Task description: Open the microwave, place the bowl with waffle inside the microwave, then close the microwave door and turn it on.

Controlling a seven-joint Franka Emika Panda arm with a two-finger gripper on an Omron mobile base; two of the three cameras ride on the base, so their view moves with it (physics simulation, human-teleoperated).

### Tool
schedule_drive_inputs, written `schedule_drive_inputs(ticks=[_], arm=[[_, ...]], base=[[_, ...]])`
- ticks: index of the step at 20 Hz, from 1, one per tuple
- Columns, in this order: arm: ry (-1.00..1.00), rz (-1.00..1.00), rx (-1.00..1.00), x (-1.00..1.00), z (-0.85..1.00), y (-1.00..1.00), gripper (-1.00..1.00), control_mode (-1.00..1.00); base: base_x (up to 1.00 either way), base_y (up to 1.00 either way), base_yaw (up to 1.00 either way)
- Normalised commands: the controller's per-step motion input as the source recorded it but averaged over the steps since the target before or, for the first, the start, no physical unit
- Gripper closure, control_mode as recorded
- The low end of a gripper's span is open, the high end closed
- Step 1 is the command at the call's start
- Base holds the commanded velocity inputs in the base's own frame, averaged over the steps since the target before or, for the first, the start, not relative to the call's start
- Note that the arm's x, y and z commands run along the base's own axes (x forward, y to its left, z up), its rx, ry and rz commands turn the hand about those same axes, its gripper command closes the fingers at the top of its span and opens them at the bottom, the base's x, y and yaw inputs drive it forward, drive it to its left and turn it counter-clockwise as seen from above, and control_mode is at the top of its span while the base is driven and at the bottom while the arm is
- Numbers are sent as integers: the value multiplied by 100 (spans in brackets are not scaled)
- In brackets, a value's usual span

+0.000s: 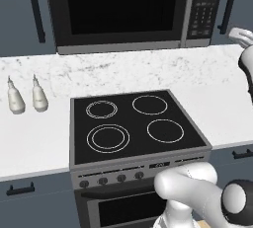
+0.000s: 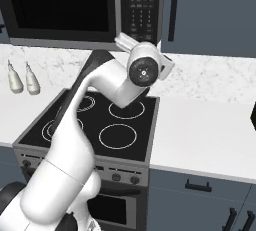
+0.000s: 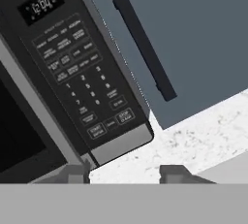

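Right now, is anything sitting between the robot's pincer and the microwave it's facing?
Nothing visible does. The pincer hangs over bare white marble counter, just off the lower corner of the black-and-steel microwave with its button keypad.

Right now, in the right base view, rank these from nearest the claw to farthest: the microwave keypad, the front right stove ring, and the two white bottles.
1. Microwave keypad, just above the claw.
2. Front right stove ring, below, toward the base.
3. White bottles, far left on the counter.

Two white bottles (image 1: 24, 96) stand (side by side) on the marble counter (image 1: 207, 81), left of the black stove (image 1: 133, 123).
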Motion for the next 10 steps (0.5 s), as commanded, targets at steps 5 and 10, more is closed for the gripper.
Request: schedule_drive_inputs(ticks=[5, 10], arm=[[-56, 0, -18, -17, -29, 0, 100, -100], [-28, 1, -29, -2, -6, 8, 100, -100]], base=[[0, 0, 0], [0, 0, 0]])
